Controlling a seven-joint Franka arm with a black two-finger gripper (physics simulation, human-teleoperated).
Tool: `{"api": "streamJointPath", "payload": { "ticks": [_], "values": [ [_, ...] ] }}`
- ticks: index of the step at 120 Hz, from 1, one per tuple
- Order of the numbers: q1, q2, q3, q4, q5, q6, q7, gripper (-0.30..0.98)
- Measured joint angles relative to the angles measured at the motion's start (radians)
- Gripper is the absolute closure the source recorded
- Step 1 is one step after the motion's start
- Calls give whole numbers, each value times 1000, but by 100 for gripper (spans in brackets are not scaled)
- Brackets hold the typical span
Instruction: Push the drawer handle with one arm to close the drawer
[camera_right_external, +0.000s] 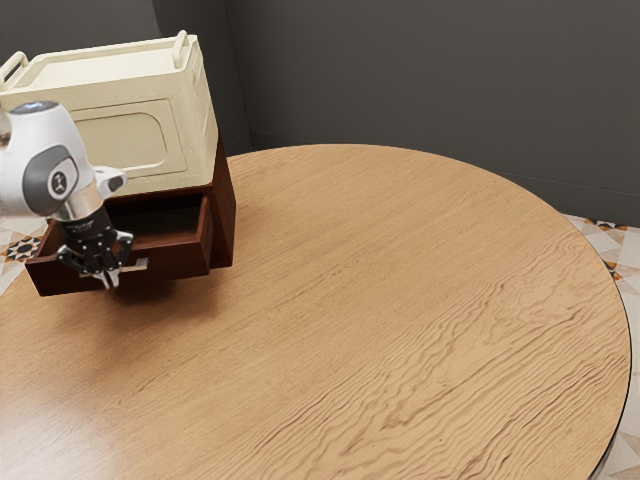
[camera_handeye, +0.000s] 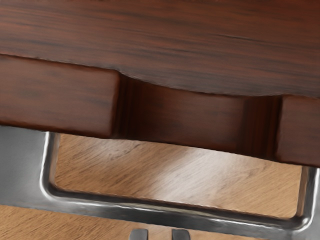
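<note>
My gripper (camera_right_external: 108, 279) is pointing down at the front of the pulled-out drawer (camera_right_external: 178, 261), by its metal handle (camera_right_external: 141, 265). In the wrist view, the shiny handle (camera_handeye: 170, 209) runs along the outer side of the dark wooden drawer front (camera_handeye: 55, 95), whose top edge has a shallow notch. Both fingertips of the gripper (camera_handeye: 160, 235) are a small gap apart, with table wood between them, just outside the handle's bar. Whether they touch the bar, I cannot tell. Part of the handle is hidden behind the gripper in the exterior view.
The drawer belongs to a dark wooden cabinet (camera_right_external: 226, 215) at the exterior view's left. A cream box (camera_right_external: 192, 110) with raised handles is on top of it, behind the arm. The round wooden table (camera_right_external: 400, 300) stretches toward the exterior view's right.
</note>
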Motion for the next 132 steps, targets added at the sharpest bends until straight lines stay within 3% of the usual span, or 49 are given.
{"api": "streamJointPath", "payload": {
  "ticks": [74, 132],
  "values": [
    [2, 139, 22, 142, 54, 178, -7, 73],
    [0, 259, 37, 192, 60, 378, 4, 72]
  ]
}}
